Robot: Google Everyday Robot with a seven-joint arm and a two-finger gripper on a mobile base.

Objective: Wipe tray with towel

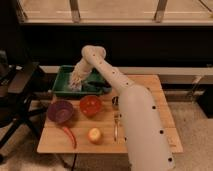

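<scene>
Purple bowl (60, 111), red bowl (90, 105), apple (94, 135)

Glossy plastic tray (64, 89); matt wood table (150, 100).

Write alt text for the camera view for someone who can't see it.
A white robot arm reaches over a wooden table, its tool above a green tray with a grey-blue towel at its tip. Nearby sit a purple bowl and red bowl.

green tray (64, 85) under the pale gripper (76, 83); grey-blue towel (76, 87) at its tip; nearer us, purple bowl (60, 111), red bowl (90, 105), red chili (69, 135)
</scene>
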